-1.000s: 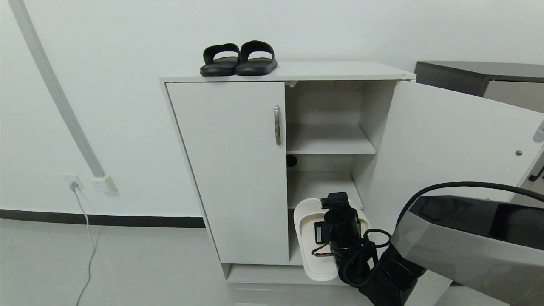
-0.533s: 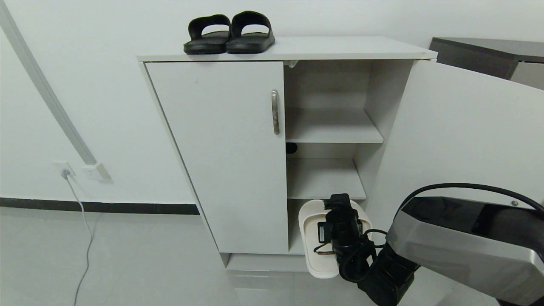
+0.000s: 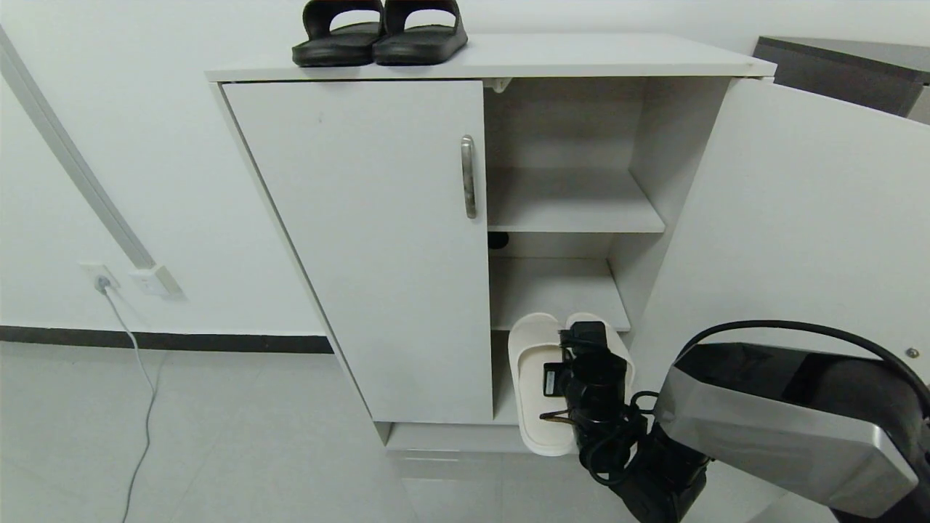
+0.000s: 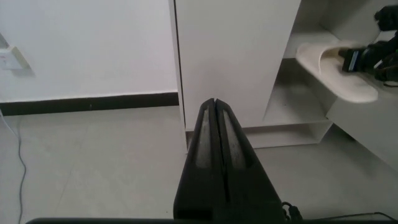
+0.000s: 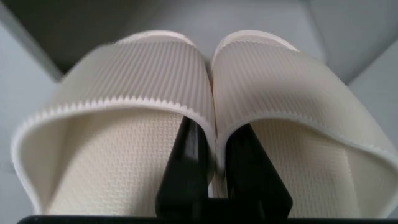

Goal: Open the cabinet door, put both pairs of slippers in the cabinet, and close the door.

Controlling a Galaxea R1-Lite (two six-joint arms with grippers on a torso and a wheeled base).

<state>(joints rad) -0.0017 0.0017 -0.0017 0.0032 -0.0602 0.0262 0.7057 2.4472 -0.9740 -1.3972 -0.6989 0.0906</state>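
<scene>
White slippers point(image 3: 527, 363) deeper, black slippers point(image 3: 378, 40) atop cabinet point(image 3: 581, 54)

We see one pair of slippers point(image 3: 378, 36) on top of the cabinet point(image 3: 581, 54), at its left end, above the shut left door point(image 3: 363, 240). The right door point(image 3: 792, 232) stands swung out rightward. The second pair point(image 3: 534, 378), side by side, sits clamped in our right gripper point(image 3: 583, 340), in front of the cabinet opening.

Cabinet door point(image 3: 792, 218) open, white slippers point(image 3: 534, 378) in right gripper; black slippers point(image 3: 378, 36) atop
</scene>
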